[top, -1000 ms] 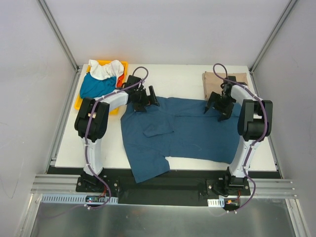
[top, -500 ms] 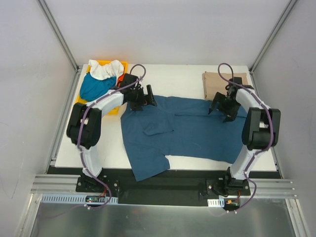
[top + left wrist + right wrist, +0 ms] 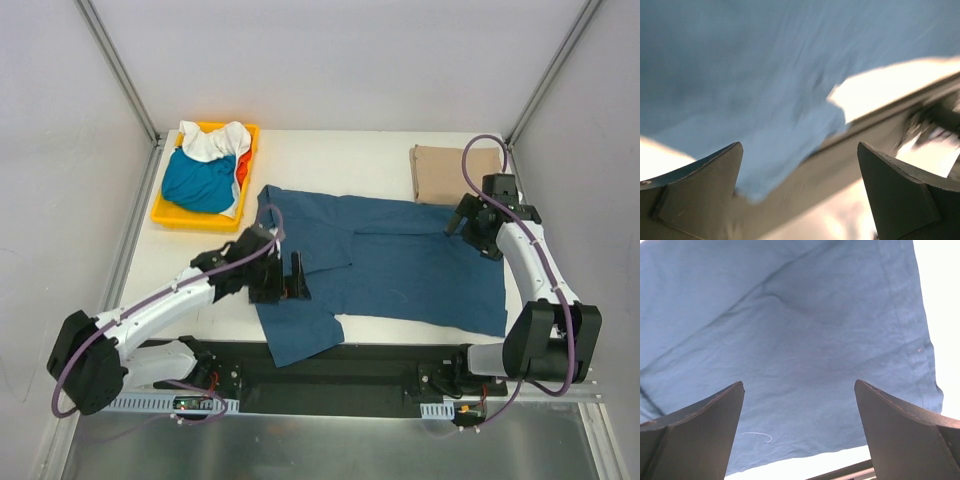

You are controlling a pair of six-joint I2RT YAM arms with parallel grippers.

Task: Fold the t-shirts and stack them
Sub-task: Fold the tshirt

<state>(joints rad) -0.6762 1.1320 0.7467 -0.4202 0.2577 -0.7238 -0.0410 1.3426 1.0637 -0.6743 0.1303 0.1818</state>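
A dark navy t-shirt (image 3: 400,265) lies spread flat across the table. It fills the left wrist view (image 3: 740,75) and the right wrist view (image 3: 790,330). My left gripper (image 3: 290,285) (image 3: 799,145) is open and empty, low over the shirt's near-left part by the sleeve that hangs past the table's front edge. My right gripper (image 3: 476,238) (image 3: 799,383) is open and empty above the shirt's right end. A beige t-shirt (image 3: 455,172) lies folded at the back right. Teal (image 3: 200,180), white (image 3: 210,140) and orange-red (image 3: 243,165) t-shirts are heaped in the tray.
The yellow plastic tray (image 3: 190,220) stands at the back left corner. Metal frame posts rise at both back corners, with grey walls on either side. The table's front edge and the dark base rail run underneath the shirt's hanging sleeve.
My left arm has swung from the shirt's back-left corner by the tray down to its near-left part. My right gripper has shifted right. Both stayed open.
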